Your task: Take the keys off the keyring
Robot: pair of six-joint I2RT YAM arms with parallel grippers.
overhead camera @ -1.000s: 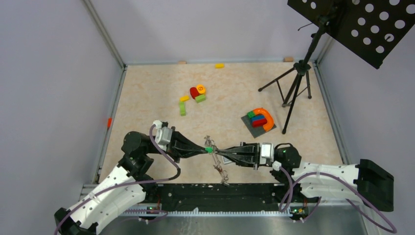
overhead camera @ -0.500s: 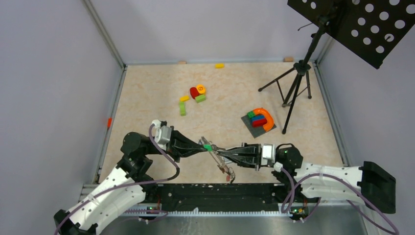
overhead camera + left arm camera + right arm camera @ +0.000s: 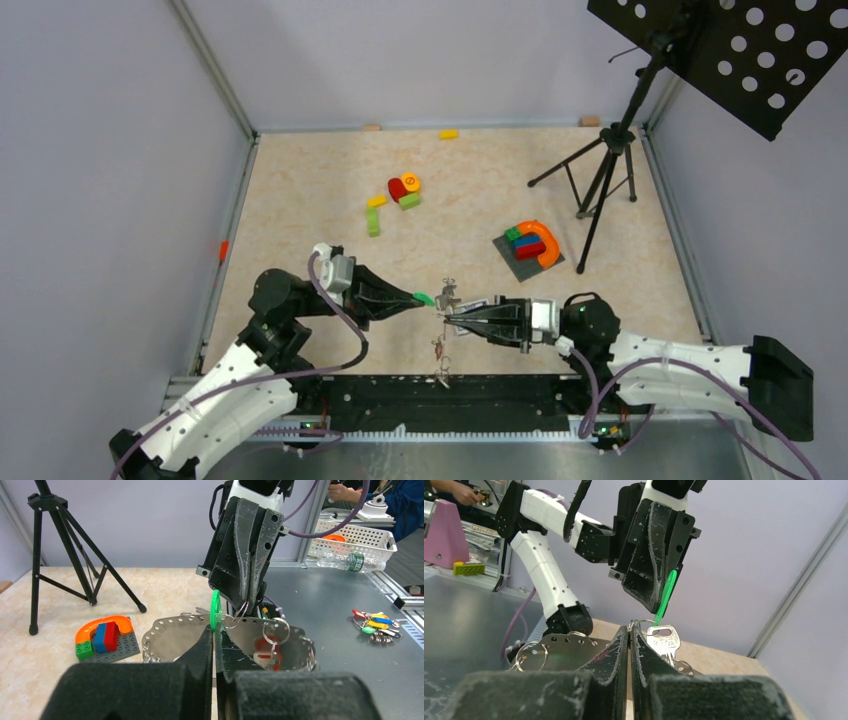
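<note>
My left gripper [image 3: 421, 298] is shut on a key's green tag [image 3: 426, 298], which stands edge-on between its fingertips in the left wrist view [image 3: 215, 611]. My right gripper [image 3: 448, 310] faces it tip to tip and is shut on the keyring [image 3: 566, 647], a grey metal band with holes along its rim, held above the table. A silver key [image 3: 664, 642] on a small ring hangs by the right fingertips [image 3: 623, 635]. A red-tagged key [image 3: 266, 654] hangs on another small ring. More keys [image 3: 440, 352] dangle below the grippers.
Loose toy blocks [image 3: 402, 190] lie mid-table. A grey plate with an orange arch block [image 3: 530, 250] sits to the right, near a black tripod [image 3: 600, 170]. Another bunch of tagged keys [image 3: 374, 626] and a white basket [image 3: 357, 537] are on the metal bench beyond the arms.
The keyring has swung from slanting between the grippers to hanging below the right gripper. The right gripper has hardly moved. The left gripper still holds the green tag.
</note>
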